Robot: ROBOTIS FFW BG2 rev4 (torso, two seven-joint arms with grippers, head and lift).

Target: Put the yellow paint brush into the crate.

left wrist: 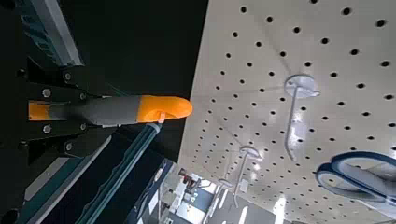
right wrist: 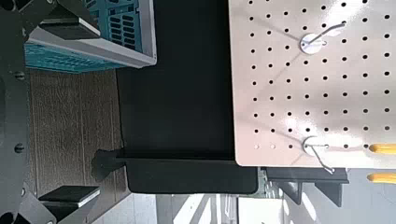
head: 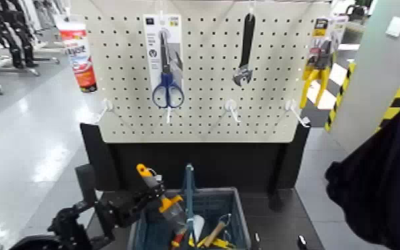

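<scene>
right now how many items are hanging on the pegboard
4: a tube at its left edge, blue scissors left of centre, a black wrench right of centre, yellow pliers at its right edge. More may be hidden above.

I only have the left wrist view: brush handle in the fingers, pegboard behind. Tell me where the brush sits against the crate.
Observer: In the head view the left gripper holds the yellow paint brush tilted, orange tip up, bristle end down over the left half of the crate.
Operator: Report what is already in there.
Observer: Several tools lie inside, one with a wooden handle, right of the crate's blue central handle.
Operator: Now the right side.
Observer: The right wrist view shows only a crate corner and the pegboard; nothing is carried there that I can see.
</scene>
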